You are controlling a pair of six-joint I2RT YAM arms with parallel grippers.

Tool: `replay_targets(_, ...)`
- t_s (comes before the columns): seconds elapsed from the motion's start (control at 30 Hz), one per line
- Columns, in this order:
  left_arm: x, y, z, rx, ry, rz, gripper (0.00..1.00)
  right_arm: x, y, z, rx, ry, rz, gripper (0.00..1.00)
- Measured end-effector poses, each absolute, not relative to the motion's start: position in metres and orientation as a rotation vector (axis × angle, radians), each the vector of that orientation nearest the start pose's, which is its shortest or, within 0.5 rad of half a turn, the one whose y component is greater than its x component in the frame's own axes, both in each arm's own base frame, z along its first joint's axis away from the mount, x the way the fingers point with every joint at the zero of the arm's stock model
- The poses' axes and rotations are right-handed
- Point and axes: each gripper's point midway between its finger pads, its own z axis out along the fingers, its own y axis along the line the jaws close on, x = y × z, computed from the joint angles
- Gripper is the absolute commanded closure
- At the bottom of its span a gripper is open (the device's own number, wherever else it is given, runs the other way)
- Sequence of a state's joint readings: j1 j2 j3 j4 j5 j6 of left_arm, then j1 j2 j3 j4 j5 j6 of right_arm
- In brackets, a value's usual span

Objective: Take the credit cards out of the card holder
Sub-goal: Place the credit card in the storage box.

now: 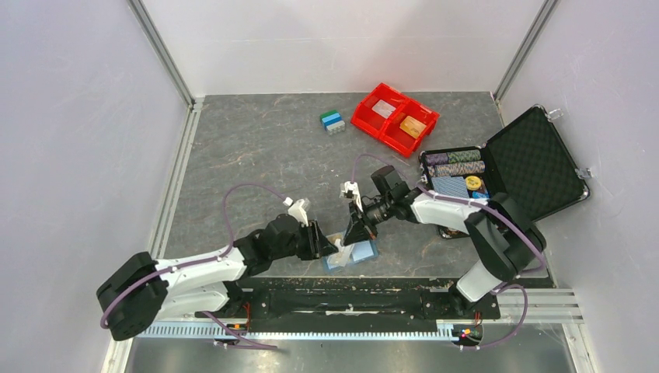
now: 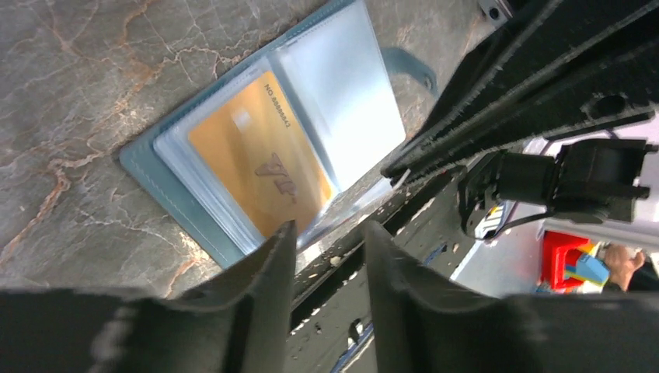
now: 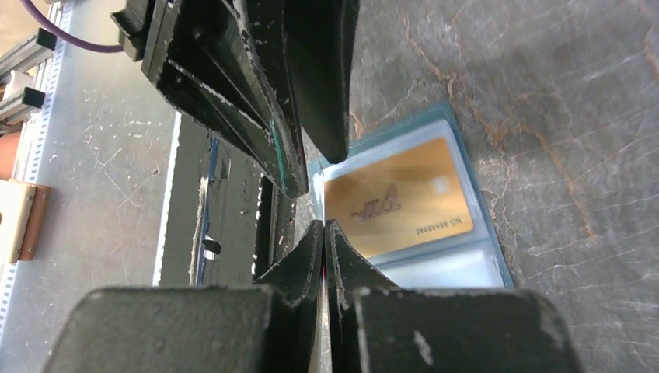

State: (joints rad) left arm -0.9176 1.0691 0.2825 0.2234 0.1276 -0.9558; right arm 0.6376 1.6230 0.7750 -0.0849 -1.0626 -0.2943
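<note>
The card holder (image 2: 144,167) lies spread open near the table's front edge, also seen from above (image 1: 363,253) and in the right wrist view (image 3: 482,210). An orange credit card (image 2: 256,159) with a dark mark sits inside one clear sleeve (image 3: 400,198). The other clear leaf (image 2: 342,101) lies flat. My right gripper (image 3: 323,227) is shut, its tips pinching a whitish card's thin edge (image 1: 359,233). My left gripper (image 2: 330,233) hovers at the holder's near edge, open, with nothing between its fingers (image 1: 325,241).
A red two-compartment bin (image 1: 365,116) at the back holds a whitish card and an orange one. A small blue-green block (image 1: 332,122) stands left of it. An open black case (image 1: 536,159) with poker chips and a card deck sits at right.
</note>
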Motion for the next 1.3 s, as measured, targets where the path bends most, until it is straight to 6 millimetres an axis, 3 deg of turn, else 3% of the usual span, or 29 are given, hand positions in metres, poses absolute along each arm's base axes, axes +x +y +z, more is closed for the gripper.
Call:
replay_targets(0.1,0.145,-0.272,0.075,0.046,2.376,-1.108,0.05,0.165,0.304,0.088,-1.422,1.831,1.437,1.0)
replay_targets(0.13,0.148,-0.271,0.08,0.047,2.369,-1.091,0.0,0.166,0.305,0.093,-1.416,1.823,1.427,1.0)
replay_targets(0.37,0.172,-0.268,0.14,0.044,2.276,-0.992,0.0,0.179,0.303,0.114,-1.329,1.851,1.352,1.0)
replay_targets(0.57,0.185,-0.245,0.184,0.085,2.179,-0.85,0.0,0.208,0.299,0.144,-1.191,1.878,1.28,1.0)
replay_targets(0.7,0.191,-0.219,0.205,0.117,2.109,-0.72,0.0,0.243,0.294,0.175,-1.029,1.904,1.212,1.0)
replay_targets(0.83,0.193,-0.196,0.216,0.106,2.057,-0.637,0.0,0.291,0.278,0.2,-0.782,1.954,1.106,1.0)
replay_targets(1.1,0.192,-0.171,0.22,0.188,2.045,-0.491,0.0,0.395,0.192,0.217,-0.111,1.996,0.826,1.0)
replay_targets(1.3,0.191,-0.163,0.21,0.212,2.079,-0.427,0.0,0.463,0.14,0.207,0.304,1.936,0.707,1.0)
